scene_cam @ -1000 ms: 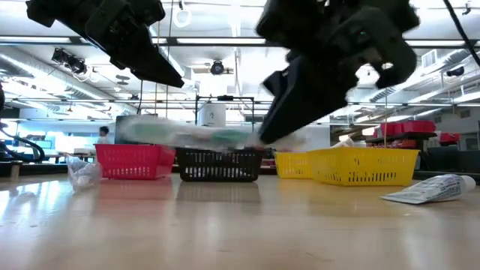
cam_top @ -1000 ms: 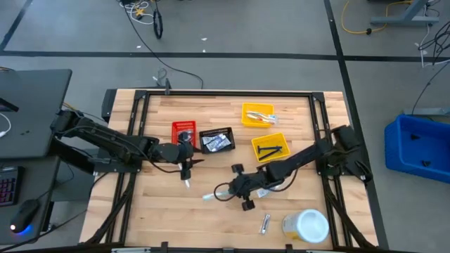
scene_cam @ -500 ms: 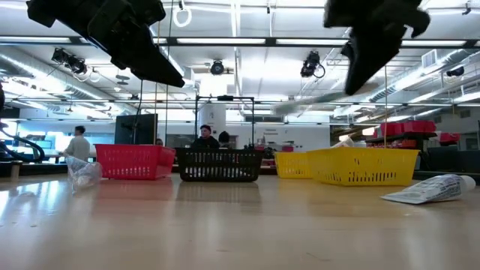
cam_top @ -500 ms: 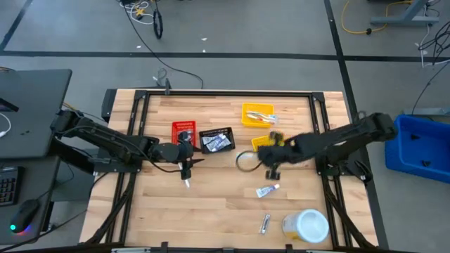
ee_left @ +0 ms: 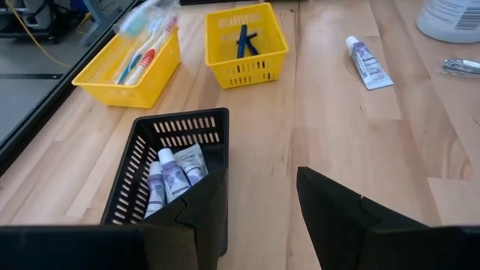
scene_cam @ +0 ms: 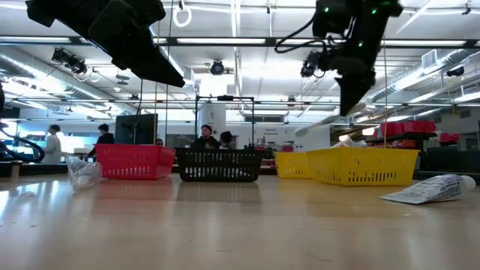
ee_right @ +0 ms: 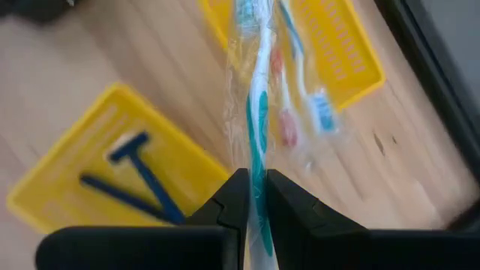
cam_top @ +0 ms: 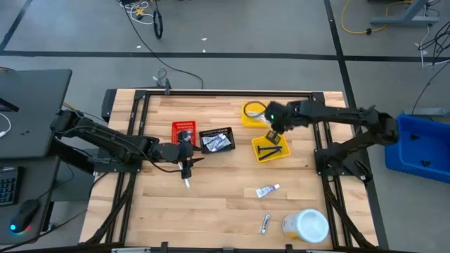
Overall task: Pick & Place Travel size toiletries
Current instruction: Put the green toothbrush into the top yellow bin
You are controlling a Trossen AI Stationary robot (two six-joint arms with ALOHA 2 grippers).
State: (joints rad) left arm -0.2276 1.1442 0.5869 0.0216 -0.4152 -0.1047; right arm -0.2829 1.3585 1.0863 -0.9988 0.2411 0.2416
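Observation:
My right gripper (cam_top: 271, 126) hovers high over the two yellow bins, shut on a white-and-teal toothbrush (ee_right: 255, 127) in a clear wrapper. The far yellow bin (cam_top: 254, 114) holds more wrapped toothbrushes (ee_right: 300, 97). The nearer yellow bin (cam_top: 270, 148) holds dark sticks (ee_left: 244, 39). The black bin (cam_top: 216, 140) has small tubes (ee_left: 171, 176) in it. A white tube (cam_top: 267, 190) and a silvery nail clipper (cam_top: 265, 223) lie flat on the table. My left gripper (cam_top: 186, 160) waits open, near the red bin (cam_top: 183, 131), above a small clear-wrapped item (cam_top: 187, 183). My right gripper pinches the toothbrush's handle (ee_right: 256, 184) between its two fingers (ee_right: 231, 196). The brush runs along the fingers and sticks out ahead of them, wrapper and all. It is lifted clear of the table and the bins.
A big jar with a white lid (cam_top: 306, 225) stands at the table's near right corner. The bins sit in a row across the table's far half. Bare wood lies between the bins and the near edge (cam_top: 211, 211). People show in the room behind in the low view.
My right gripper has risen from the table's near middle, carrying the wrapped toothbrush up, and has swung toward the far right, ending over the yellow bins. The white tube has stayed on the table where the gripper was. My left arm has kept still.

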